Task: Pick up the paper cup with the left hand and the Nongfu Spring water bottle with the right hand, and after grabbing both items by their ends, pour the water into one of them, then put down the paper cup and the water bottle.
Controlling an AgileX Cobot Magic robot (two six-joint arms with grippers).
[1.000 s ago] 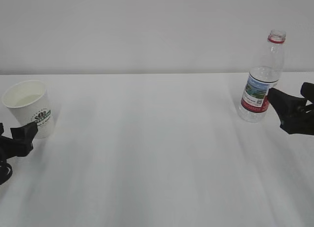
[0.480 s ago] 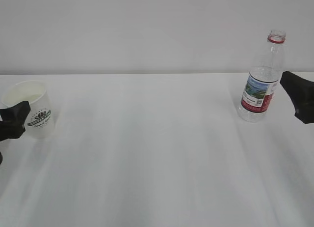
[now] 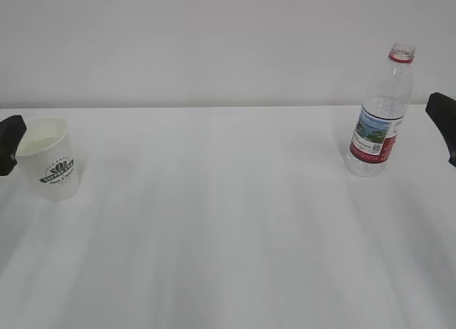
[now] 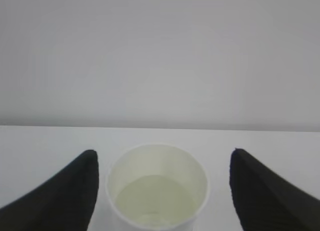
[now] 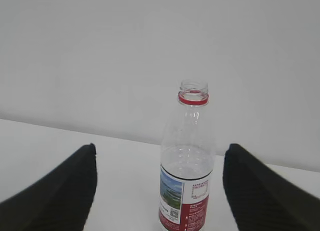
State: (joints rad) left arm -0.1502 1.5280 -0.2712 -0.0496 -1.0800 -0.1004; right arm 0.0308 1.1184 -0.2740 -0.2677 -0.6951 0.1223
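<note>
While both hands had backed off toward the frame edges since a second earlier, the left hand (image 4: pixel 160 191) hung with jaws spread above and back from the paper cup (image 3: pixel 47 157), and the right hand (image 5: pixel 160 186), equally spread, faced the upright Nongfu Spring water bottle (image 3: pixel 381 115) on the table (image 3: pixel 228 222).

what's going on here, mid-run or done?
Neither arm holds anything. The paper cup stands upright at the table's left end, with the left gripper open above and back from it, not touching. The Nongfu Spring water bottle stands uncapped at the right, ahead of the open right gripper's fingers, also untouched. The cup seems to hold some liquid.
</note>
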